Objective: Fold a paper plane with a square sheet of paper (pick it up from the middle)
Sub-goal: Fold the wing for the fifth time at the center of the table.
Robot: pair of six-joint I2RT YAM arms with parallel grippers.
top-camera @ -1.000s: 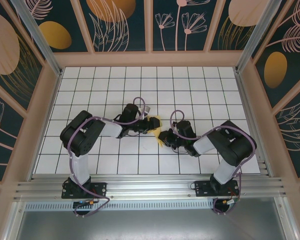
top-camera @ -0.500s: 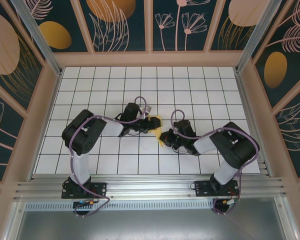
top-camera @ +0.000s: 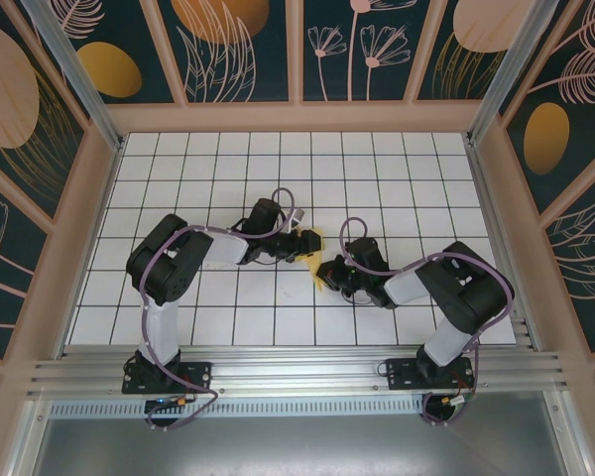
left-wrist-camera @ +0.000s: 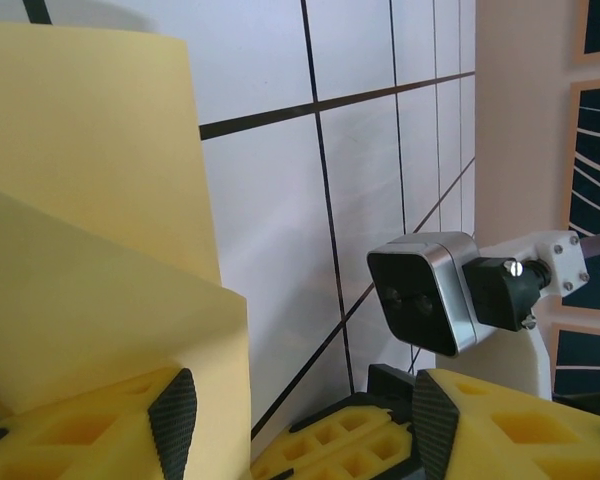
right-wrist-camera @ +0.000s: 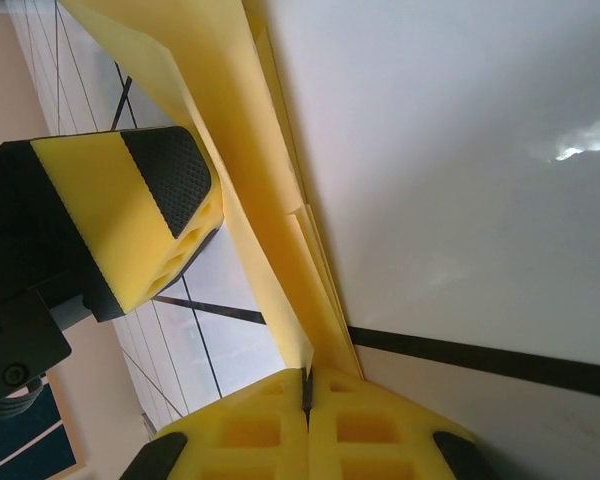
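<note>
Right tool (right-wrist-camera: 307, 392) low, tight on paper (right-wrist-camera: 245, 150)

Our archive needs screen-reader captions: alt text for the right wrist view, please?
The right pincer, shut, pinches folded yellow paper over the white gridded table; a finger of the other arm sits at left.

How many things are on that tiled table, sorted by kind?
Robot arms: 2 (left arm, right arm)
Yellow paper sheet: 1
Total: 3
</note>
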